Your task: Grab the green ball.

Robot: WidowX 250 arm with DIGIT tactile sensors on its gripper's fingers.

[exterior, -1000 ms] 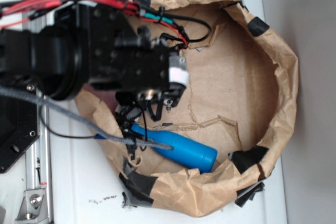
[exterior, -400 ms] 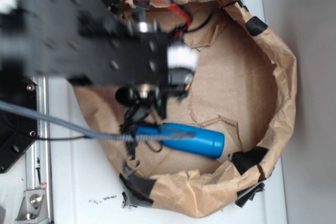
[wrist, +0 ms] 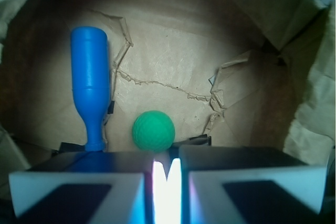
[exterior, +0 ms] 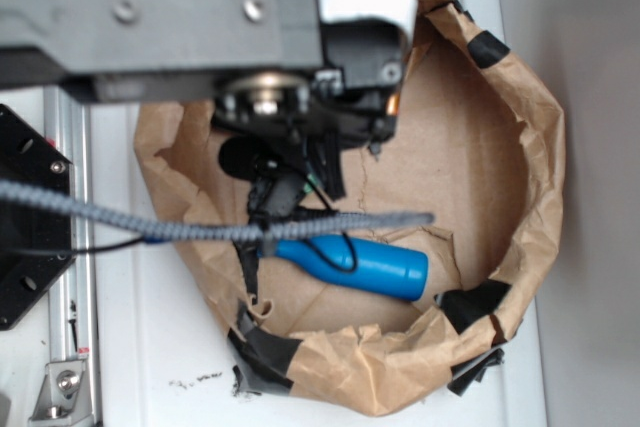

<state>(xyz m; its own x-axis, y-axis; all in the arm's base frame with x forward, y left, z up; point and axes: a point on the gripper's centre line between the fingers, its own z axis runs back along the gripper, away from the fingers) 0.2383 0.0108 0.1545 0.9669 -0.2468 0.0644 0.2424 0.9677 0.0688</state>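
In the wrist view the green ball (wrist: 153, 131), small and dimpled, rests on the brown paper floor just ahead of my gripper (wrist: 167, 157). The two white-and-black fingers (wrist: 79, 182) stand close together with only a narrow bright slit between them and nothing held there. The ball lies beyond the tips, slightly left of the slit, not between them. In the exterior view the arm and gripper (exterior: 292, 179) hang over the left part of the paper nest, and the green ball is hidden under them.
A blue bottle-shaped object (wrist: 92, 77) lies left of the ball, its neck toward me; it also shows in the exterior view as the blue bottle (exterior: 350, 265). A crumpled brown paper wall (exterior: 545, 147) with black tape patches rings the area. A grey cable (exterior: 200, 227) crosses in front.
The arm has risen toward the exterior camera and now looms larger, shifted to the frame's top. The blue bottle has slid a little to the right since the earliest frame.
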